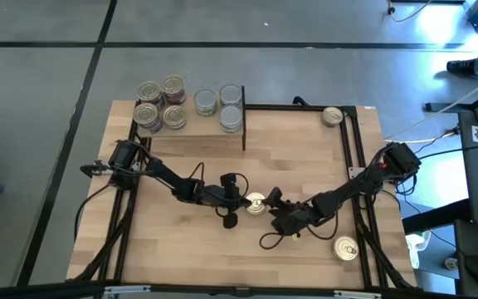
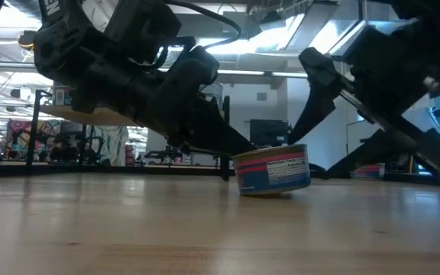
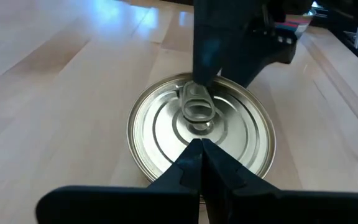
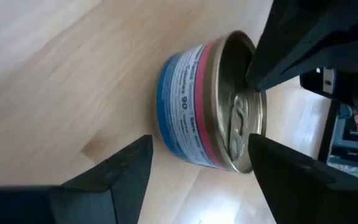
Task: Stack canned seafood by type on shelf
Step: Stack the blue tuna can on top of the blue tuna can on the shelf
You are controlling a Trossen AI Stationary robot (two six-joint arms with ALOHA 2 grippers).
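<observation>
A short round tin point(image 1: 256, 203) with a blue, white and red label point(image 2: 272, 169) and a pull-tab lid point(image 3: 166, 130) sits tilted on the tabletop near the middle. My left gripper point(image 1: 241, 199) is shut over its lid, coming from the table's left. My right gripper point(image 1: 276, 209) is open just right of the tin; its two fingers point(image 4: 123, 174) stand wide apart, short of the tin's side point(image 4: 185, 106), and are not seen touching it. Several tins point(image 1: 160, 104) stand stacked on the low wooden shelf point(image 1: 193, 139) at the far left. My left gripper rests its shut fingertips point(image 3: 201, 149) on the tin's lid near its middle point(image 3: 199, 132), just beside the pull tab point(image 3: 197, 106). The fingers slant down from the table's left. The tin sits tilted with one edge of its base on the table.
One loose tin point(image 1: 332, 116) stands at the far right of the table and another point(image 1: 346, 247) near the right front corner. Black frame rails point(image 1: 359, 166) run along the table's right and left sides. Bare tabletop lies in front of the shelf.
</observation>
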